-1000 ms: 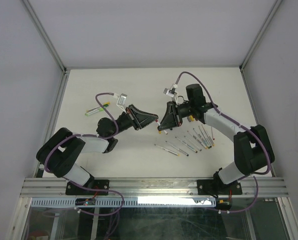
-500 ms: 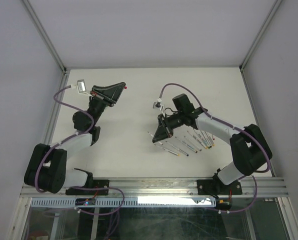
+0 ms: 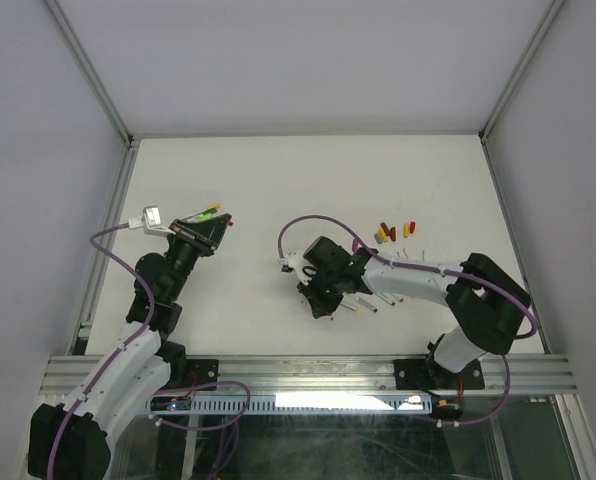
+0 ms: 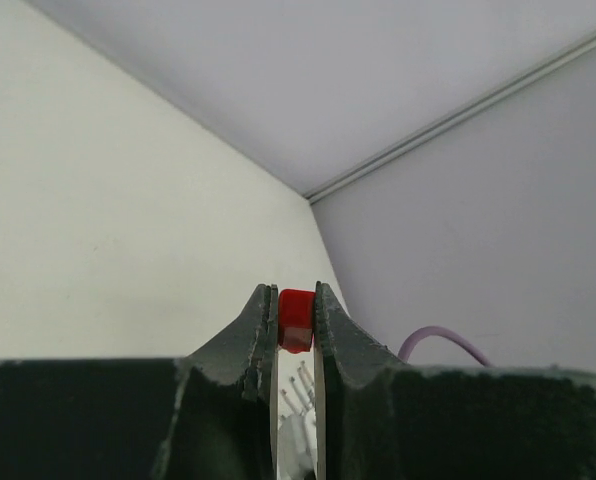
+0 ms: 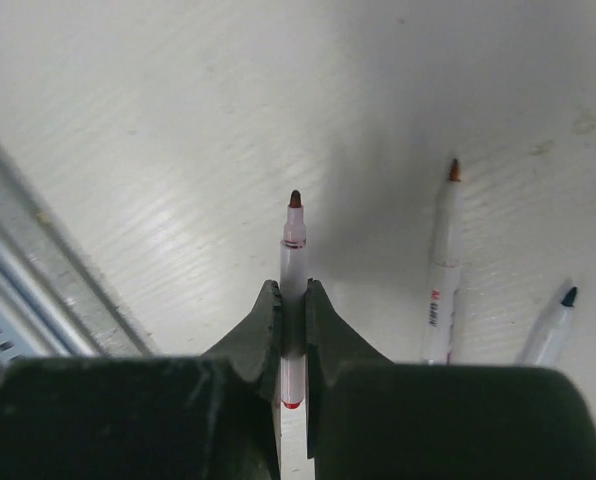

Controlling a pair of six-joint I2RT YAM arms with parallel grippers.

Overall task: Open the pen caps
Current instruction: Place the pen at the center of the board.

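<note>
left end effector (image 4: 295, 298) pinches a red cap (image 4: 296, 322) at the far left. right end effector (image 5: 293, 300) clamps the uncapped pen (image 5: 294, 245) lengthwise, tip pointing ahead, low over the counter (image 5: 158, 130). other pens (image 5: 440, 270) lie just right of it.

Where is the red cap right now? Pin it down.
The red cap is pinched in the left gripper, over the left side of the table, right beside the green and yellow pens.

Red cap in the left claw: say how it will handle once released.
Probably light and stiff: the red cap sits pinched in the left claw undeformed. Stubby and round-looking, it may roll on the smooth table.
</note>
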